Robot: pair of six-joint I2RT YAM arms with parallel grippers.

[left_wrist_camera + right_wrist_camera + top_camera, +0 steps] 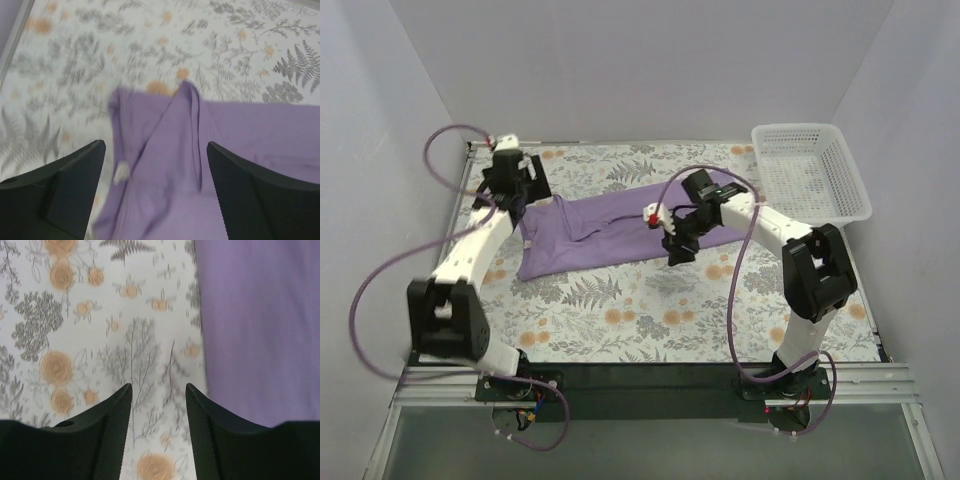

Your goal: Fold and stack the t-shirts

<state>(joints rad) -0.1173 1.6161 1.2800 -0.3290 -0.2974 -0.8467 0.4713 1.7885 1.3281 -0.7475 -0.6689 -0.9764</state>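
Showing lavender t-shirt point(600, 235) lying rumpled on floral tabletop point(620, 310); hovering over it, left end effector point(155, 144) open, empty; right end effector point(158, 386) open beside its edge. Likely handling soft, limp, light: gripping at hem corners advised.

No legible text, brand, number or sign. The small white neck label point(121, 173) on the lavender-purple cotton t-shirt point(240, 145) is blurred, unreadable.
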